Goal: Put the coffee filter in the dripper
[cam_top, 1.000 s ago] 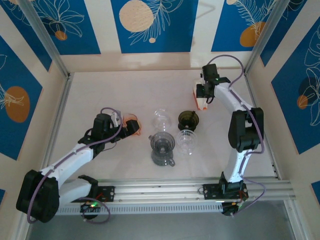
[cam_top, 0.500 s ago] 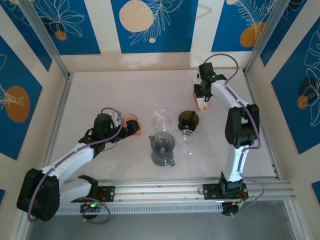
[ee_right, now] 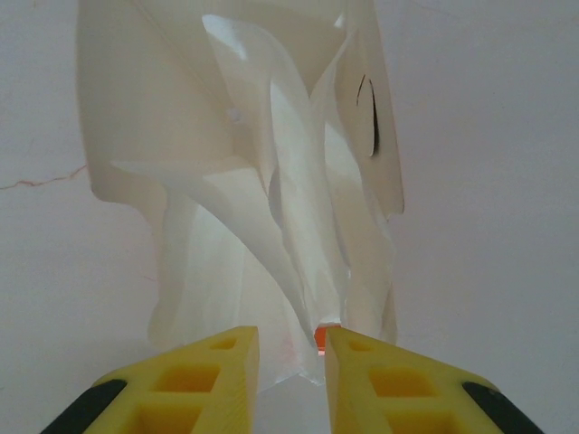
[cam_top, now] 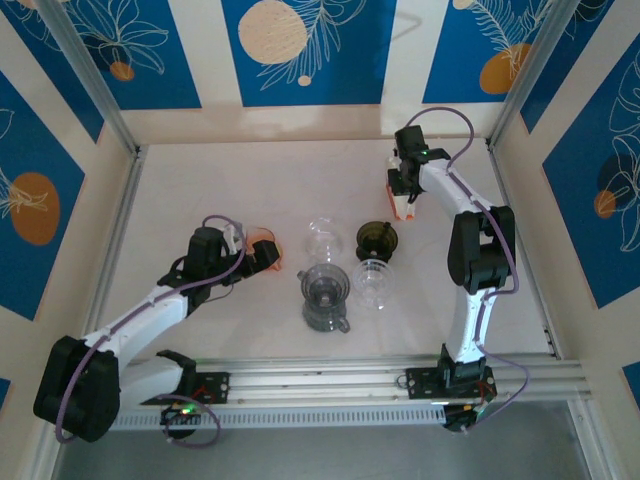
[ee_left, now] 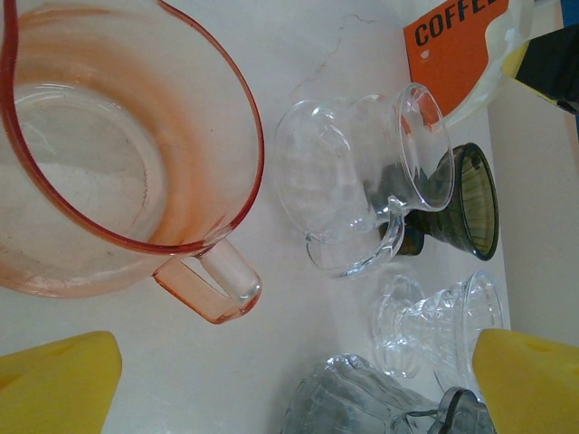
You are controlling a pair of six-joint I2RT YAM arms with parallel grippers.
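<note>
Top: right gripper (cam_top: 402,190) at filter bag (cam_top: 402,208), far right. Dripper (cam_top: 377,238) near it, toward arm bases; your right arm closer.
Left wrist: left gripper (ee_left: 289,362) wide apart, empty.
Right wrist: coffee filter (ee_right: 271,181) straight ahead, upright, its edge between nearly closed fingers; grip you cannot confirm.

A pale table (cam_top: 230,180) carries a cluster near its middle. An orange-tinted pitcher (cam_top: 262,240) stands at the left. A clear glass carafe (cam_top: 320,238) stands beside a dark dripper (cam_top: 377,238). Nearer the arms, a smoky grey jug (cam_top: 325,297) stands beside a clear dripper (cam_top: 373,283). An orange coffee filter packet (cam_top: 401,205) sits farther back, right.
</note>
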